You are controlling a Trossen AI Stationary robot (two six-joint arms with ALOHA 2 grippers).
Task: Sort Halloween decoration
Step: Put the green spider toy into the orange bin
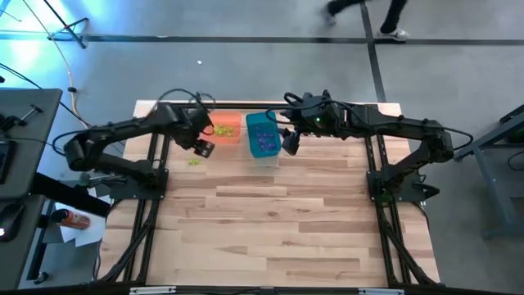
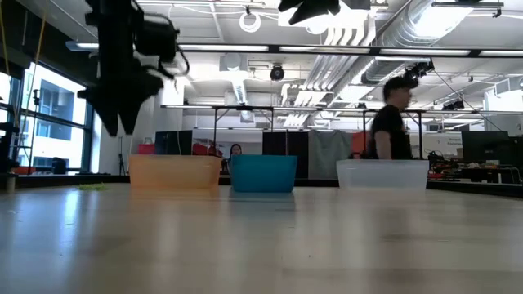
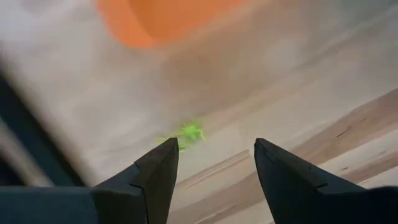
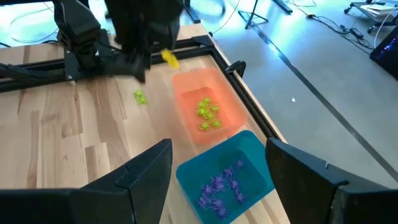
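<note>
A lone yellow-green Halloween decoration (image 3: 186,134) lies on the table near the orange bin (image 1: 225,129), on its left. That bin holds more yellow-green ones (image 4: 207,113). The teal bin (image 1: 262,135) beside it holds purple ones (image 4: 221,186). My left gripper (image 3: 216,144) hangs open above the table, pointing down, just far and right of the loose decoration (image 1: 194,161), with nothing between its fingers. My right gripper (image 4: 217,144) is open and raised at the teal bin's right side (image 1: 291,141), tilted down toward the two bins.
A clear bin (image 2: 382,174) stands to the right of the teal bin (image 2: 263,173) along the far edge. The near half of the wooden table (image 1: 270,238) is bare. A person (image 2: 395,122) walks behind the table.
</note>
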